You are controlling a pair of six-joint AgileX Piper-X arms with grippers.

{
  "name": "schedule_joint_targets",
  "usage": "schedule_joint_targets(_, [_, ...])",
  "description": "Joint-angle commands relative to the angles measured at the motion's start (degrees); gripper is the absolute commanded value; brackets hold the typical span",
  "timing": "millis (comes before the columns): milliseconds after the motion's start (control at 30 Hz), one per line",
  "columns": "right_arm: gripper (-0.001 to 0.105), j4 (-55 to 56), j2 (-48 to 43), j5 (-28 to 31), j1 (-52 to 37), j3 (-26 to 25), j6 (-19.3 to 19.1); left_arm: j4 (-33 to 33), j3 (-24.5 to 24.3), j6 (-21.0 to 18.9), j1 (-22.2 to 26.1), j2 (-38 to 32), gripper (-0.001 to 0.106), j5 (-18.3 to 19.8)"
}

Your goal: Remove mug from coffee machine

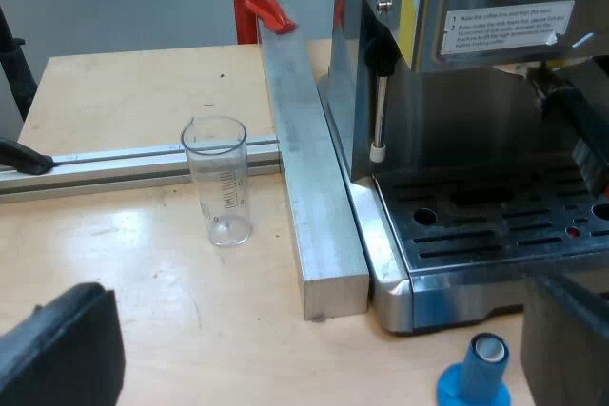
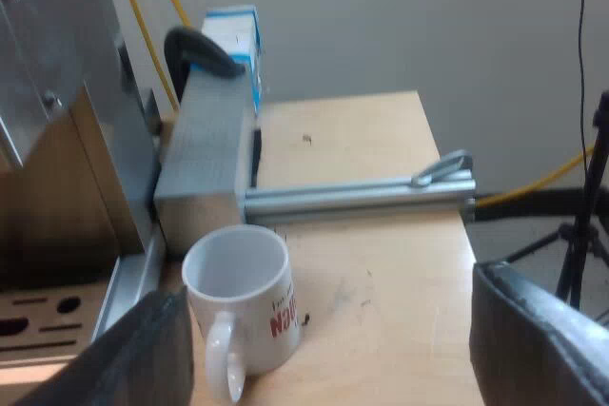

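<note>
White ceramic mug with red lettering (image 2: 243, 306) stands on the wooden table (image 2: 381, 263), just beside the steel espresso machine (image 2: 57, 92). Your right gripper (image 2: 343, 344) is spread wide around it, grasping nothing; draw back straight so no finger clips its handle. Your left gripper (image 1: 314, 349) hangs released too.

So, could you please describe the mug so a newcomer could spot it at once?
Start at the coffee machine and find the grey metal block along its side. The mug stands upright on the wooden table at that block's end. It is white with red lettering and a handle, while its neighbours are bare grey metal.
</note>
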Motion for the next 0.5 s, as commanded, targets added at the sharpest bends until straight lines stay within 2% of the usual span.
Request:
schedule_joint_targets(33, [0.063,-1.5,-2.2,-0.6,-0.1,0.7,-0.3,-2.9,0.9,0.0,0.0,-8.1,0.086,0.3])
schedule_joint_targets(67, [0.063,-2.9,-2.1,-1.5,-0.1,2.9,-0.3,-3.2,0.9,0.0,0.0,-8.1,0.086,0.3])
schedule_joint_targets(200, [0.063,-5.0,-2.1,-4.3,-0.1,5.9,-0.3,-7.2,2.9,0.0,0.0,-8.1,0.086,0.3])
schedule_joint_targets(333, [0.063,-5.4,-2.1,-4.9,-0.1,6.8,-0.3,-8.4,6.4,0.0,0.0,-8.1,0.086,0.3])
schedule_joint_targets(367, [0.063,-5.5,-2.1,-5.2,-0.1,9.7,-0.3,-8.5,6.9,0.0,0.0,-8.1,0.086,0.3])
schedule_joint_targets(500, [0.063,-5.5,-2.1,-5.2,-0.1,12.2,-0.3,-8.9,10.2,0.0,0.0,-8.1,0.086,0.4])
